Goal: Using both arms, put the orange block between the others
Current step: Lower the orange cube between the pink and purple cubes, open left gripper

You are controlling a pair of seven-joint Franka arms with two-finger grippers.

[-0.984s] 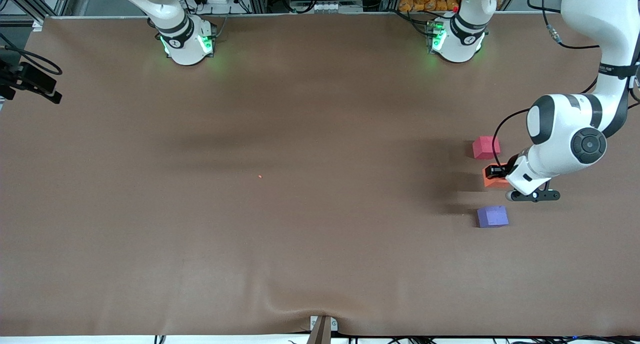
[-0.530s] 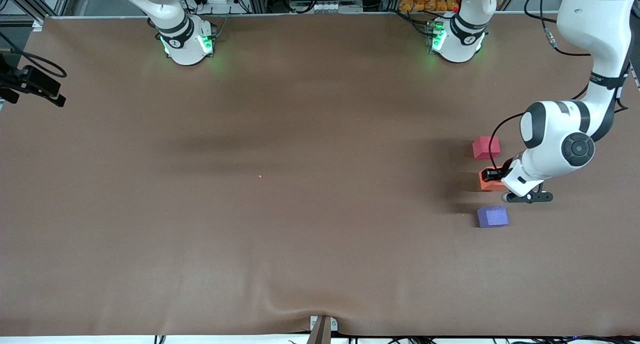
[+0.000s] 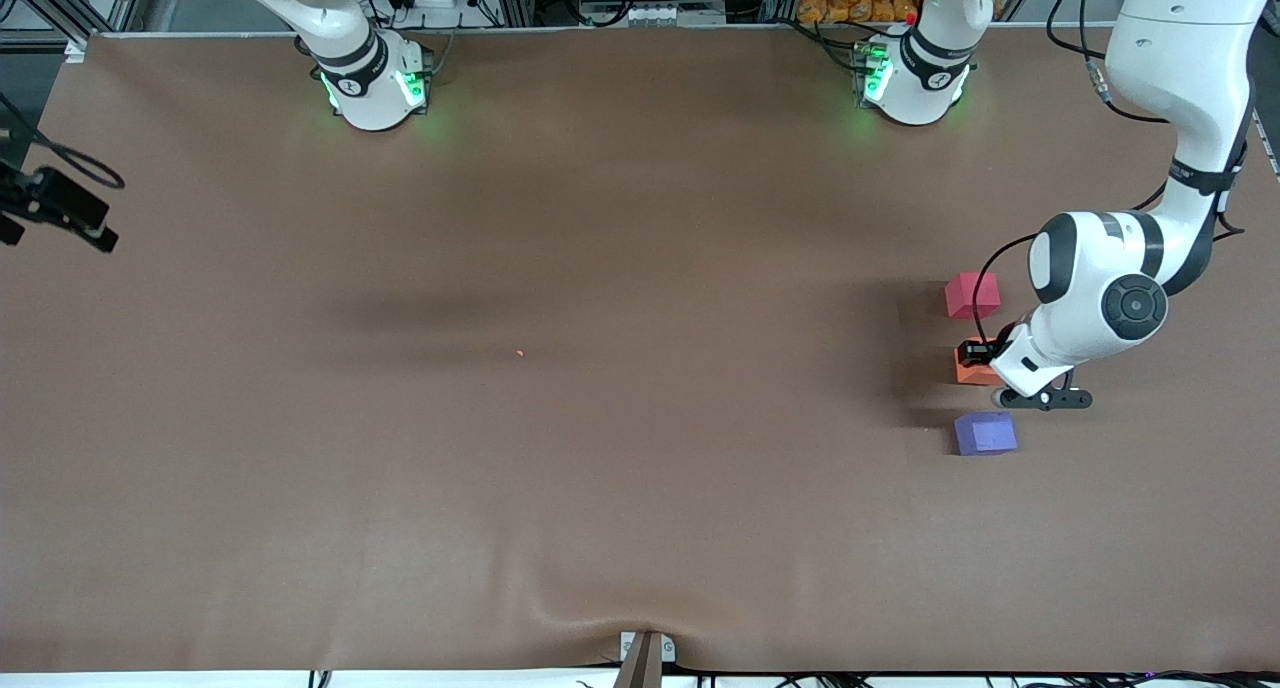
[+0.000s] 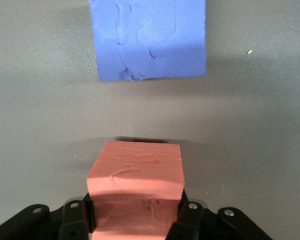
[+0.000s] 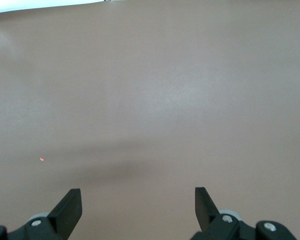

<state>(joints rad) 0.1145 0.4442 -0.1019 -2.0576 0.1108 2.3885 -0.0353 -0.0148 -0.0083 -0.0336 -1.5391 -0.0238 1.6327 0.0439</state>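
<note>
Toward the left arm's end of the bench, the orange block (image 3: 970, 367) sits clamped in the left pincer (image 3: 978, 353), in the gap between the pinkish-red cube (image 3: 972, 295) and the purple cube (image 3: 985, 433); the pinkish-red one lies farther from the front camera, the purple one nearer, and the orange block touches neither. From the left wrist view, the block (image 4: 136, 192) fills the space between the two black fingers (image 4: 79, 220), which press on its sides, and a thin dark shadow shows under its leading edge; whether it rests on the brown bench (image 3: 600, 418) or hangs just over it I cannot tell. The purple cube (image 4: 147, 39) lies ahead of it in that view, well clear. Compared with a second ago, the block and the left pincer have shifted a little toward the right arm's end of the bench, so the block now lines up more nearly with the other two cubes, and the left arm's white elbow has drawn in with them. Both other cubes stay where they were. The right pincer (image 5: 137, 207) waits with its fingers spread apart over bare bench, holding nothing. A tiny orange speck (image 3: 520, 353) lies mid-bench, unmoved.
</note>
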